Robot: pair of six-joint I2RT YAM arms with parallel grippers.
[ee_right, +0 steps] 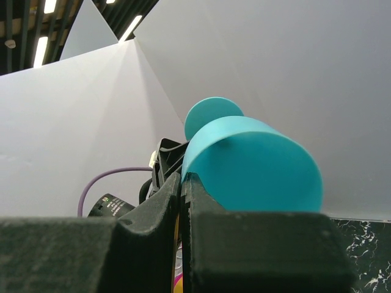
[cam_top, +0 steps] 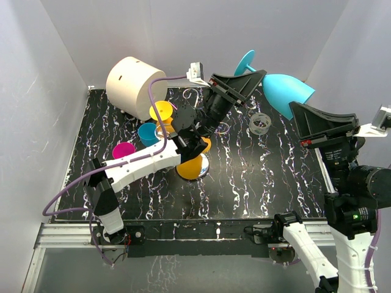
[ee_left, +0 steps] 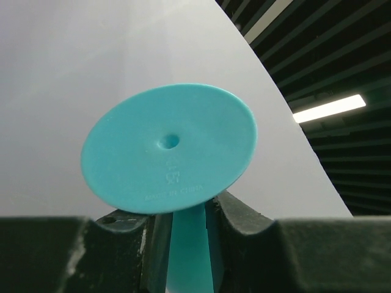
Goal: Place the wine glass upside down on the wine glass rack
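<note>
Hanging above the far right part of the worktop (cam_top: 275, 183), the teal glass (cam_top: 287, 91) lies roughly on its side between the two arms, with its foot (ee_left: 168, 146) toward the back wall and its bowl (ee_right: 256, 165) toward the right arm. The left pincer (cam_top: 256, 78) reaches up from the middle of the worktop and grips the glass by the stem (ee_left: 189, 250), just below the foot. In the left wrist view its fingers (ee_left: 238, 223) sit tight against either side of the stem. The right pincer (cam_top: 296, 111) is closed, with its tips at the bowl's rim. In the right wrist view the seam between its fingers (ee_right: 201, 201) meets the bowl's edge, so it seems to pinch the bowl's wall. The rack (cam_top: 206, 163) stands near the middle of the worktop, mostly hidden under the left arm. Only part of its chrome base and a few wire curls show, and an orange glass (cam_top: 192, 166) sits right against it. The teal glass is off the rack, held up and to the right of it. A cream cylinder (cam_top: 131, 85) lies in the far left corner. Near it are a yellow glass (cam_top: 160, 111), a blue cup (cam_top: 147, 133) and a magenta cup (cam_top: 124, 150). A small clear cup (cam_top: 260, 123) stands on the worktop below the teal glass.
</note>
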